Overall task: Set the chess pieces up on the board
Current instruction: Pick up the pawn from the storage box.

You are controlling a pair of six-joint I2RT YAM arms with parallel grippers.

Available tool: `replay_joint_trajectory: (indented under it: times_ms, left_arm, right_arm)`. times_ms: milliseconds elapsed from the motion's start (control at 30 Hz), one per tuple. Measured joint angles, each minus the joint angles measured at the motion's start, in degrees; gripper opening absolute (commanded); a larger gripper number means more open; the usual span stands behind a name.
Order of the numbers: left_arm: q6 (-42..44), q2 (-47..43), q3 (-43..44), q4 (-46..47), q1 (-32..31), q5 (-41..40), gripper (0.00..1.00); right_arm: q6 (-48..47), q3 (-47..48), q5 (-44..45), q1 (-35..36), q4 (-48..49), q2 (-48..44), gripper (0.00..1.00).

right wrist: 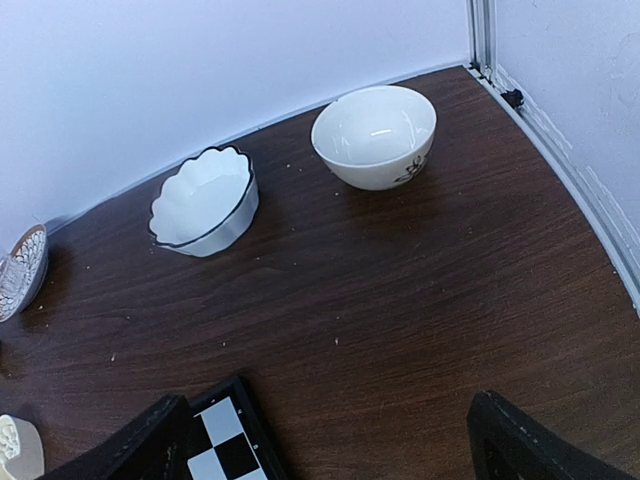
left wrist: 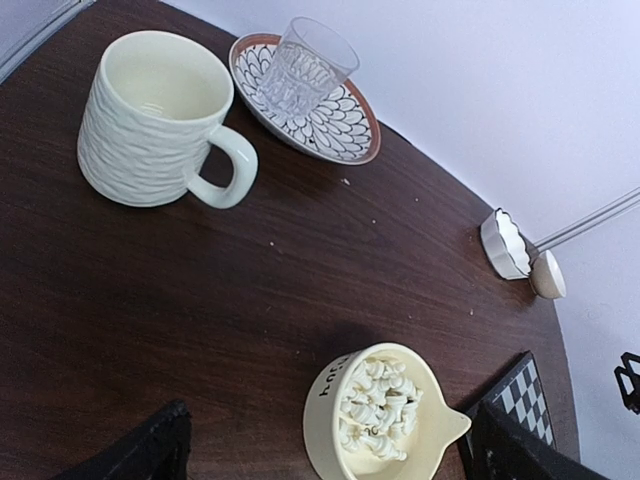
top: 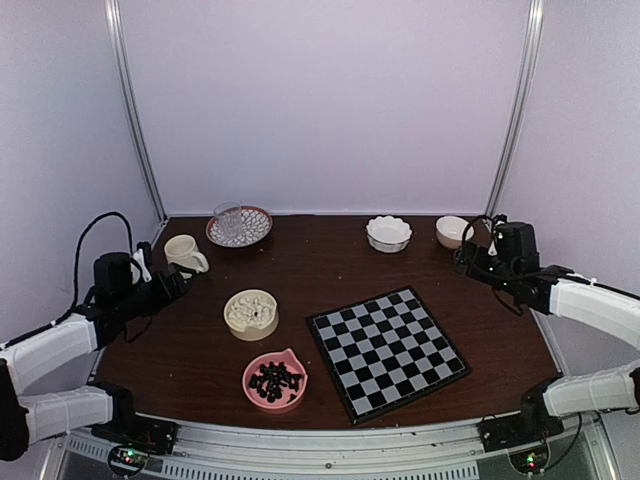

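— Where to look for the flat square chessboard of black and pale grey checks [top: 387, 350]?

— Toward the front of the dark brown wooden bench [top: 330, 270], right of centre, turned a little askew. All squares bare.

— And for the tiny cream-white chessmen [left wrist: 378, 410]?

— Heaped inside a cream spouted bowl [left wrist: 322, 395], just left of the chessboard. In front of that, note a pink spouted bowl [top: 296, 358] filled with small black chessmen [top: 274, 381].

— Worth checking the left pincer [left wrist: 332, 415]?

— Spread wide, gripping nothing, hung above the bench's left side, near a ribbed cream mug [left wrist: 150, 125].

— Same for the right pincer [right wrist: 328, 400]?

— Likewise fully parted, nothing held, hung above the right rear of the bench.

— Anything else at the back?

— On the left, a clear cut-glass tumbler [left wrist: 305, 70] standing upright on a petal-patterned plate with a brown rim [left wrist: 340, 125]. On the right, a scalloped white bowl with a dark edge [right wrist: 225, 232], and beside it, apart, a round white bowl with a dark motif [right wrist: 380, 170].
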Motion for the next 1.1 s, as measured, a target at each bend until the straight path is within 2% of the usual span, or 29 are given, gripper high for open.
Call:
replay_joint_trajectory:
  times_ms: [333, 567, 667, 800, 933, 1100]
  left_arm:
    - [1.7, -1.7, 0.0, -0.1, 0.0, 2.0, 0.96]
    - [4.4, -0.1, 0.0, 0.1, -2.1, 4.4, 0.9]
    - [6.1, 0.4, 0.3, 0.0, -4.1, 5.0, 0.85]
    - [9.3, 1.2, 2.5, -1.3, -7.5, 4.8, 0.63]
    - [12.6, 3.6, 5.4, -2.3, -10.3, 4.0, 0.52]
    - [16.8, 9.3, 9.9, -5.6, -13.9, 2.1, 0.49]
  right_arm:
    - [1.9, 2.5, 2.8, 0.0, -5.2, 2.4, 1.0]
    - [-0.1, 2.9, -0.6, 0.4, -5.7, 2.0, 0.98]
    - [-1.8, 3.8, -2.4, 2.1, -6.4, 1.9, 0.96]
    - [-4.6, 6.1, -3.8, 6.7, -6.7, 2.3, 0.91]
    - [-7.1, 8.6, -4.9, 11.0, -6.4, 4.1, 0.88]
    - [-9.1, 9.7, -5.6, 14.1, -6.3, 7.0, 0.87]
